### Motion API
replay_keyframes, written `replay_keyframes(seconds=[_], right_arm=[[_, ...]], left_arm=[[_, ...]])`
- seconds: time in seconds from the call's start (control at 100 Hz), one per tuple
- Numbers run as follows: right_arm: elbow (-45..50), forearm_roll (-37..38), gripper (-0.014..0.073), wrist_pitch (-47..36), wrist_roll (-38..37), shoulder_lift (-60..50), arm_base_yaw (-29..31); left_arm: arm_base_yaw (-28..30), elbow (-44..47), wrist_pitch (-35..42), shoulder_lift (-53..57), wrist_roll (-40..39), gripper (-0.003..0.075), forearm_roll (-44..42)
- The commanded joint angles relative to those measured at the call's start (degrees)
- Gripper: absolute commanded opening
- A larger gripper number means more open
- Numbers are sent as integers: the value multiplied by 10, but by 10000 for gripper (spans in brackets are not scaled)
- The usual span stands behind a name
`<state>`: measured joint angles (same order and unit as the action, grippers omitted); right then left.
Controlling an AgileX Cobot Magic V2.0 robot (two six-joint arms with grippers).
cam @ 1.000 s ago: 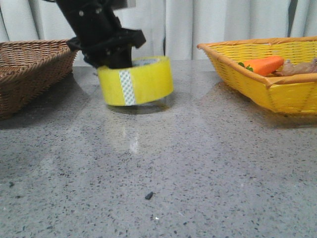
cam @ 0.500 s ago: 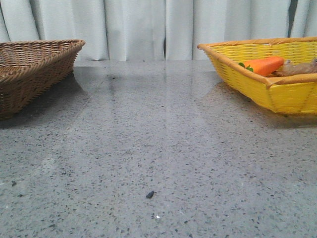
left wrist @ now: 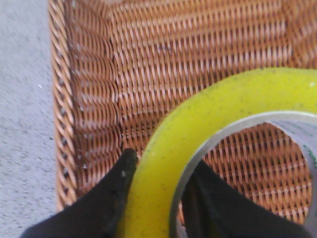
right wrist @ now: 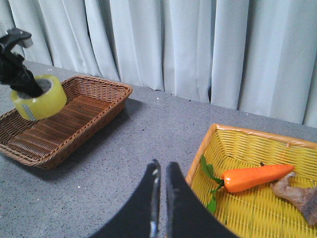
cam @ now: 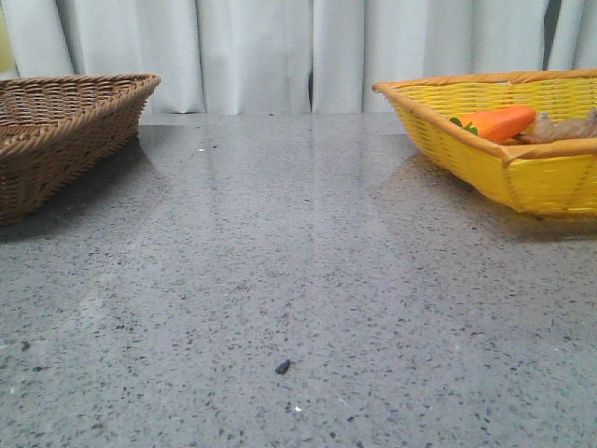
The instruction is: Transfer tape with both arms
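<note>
Tape [right wrist: 39, 97] has been lifted off the counter [cam: 298, 280] w/ the left gripper [left wrist: 153, 198], now held above the brown wicker basket [right wrist: 74, 124], jaws pinching its yellow wall. Right gripper [right wrist: 161, 171] is seen w/ jaws pressed together, toy carrot [right wrist: 255, 177] at 3 o'clock in the yellow basket [right wrist: 218, 134].
</note>
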<state>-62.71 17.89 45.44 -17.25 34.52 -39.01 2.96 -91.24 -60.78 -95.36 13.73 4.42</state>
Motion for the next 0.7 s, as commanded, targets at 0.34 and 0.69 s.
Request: replay_keyframes(seconds=[0.34, 0.69], right_arm=[[-14, 16, -66, -8, 1, 5, 2], [80, 59, -66, -75, 1, -108, 2]], left_arm=[[0, 39, 88, 59, -18, 396, 87], [-79, 160, 303, 302, 38, 284, 142]])
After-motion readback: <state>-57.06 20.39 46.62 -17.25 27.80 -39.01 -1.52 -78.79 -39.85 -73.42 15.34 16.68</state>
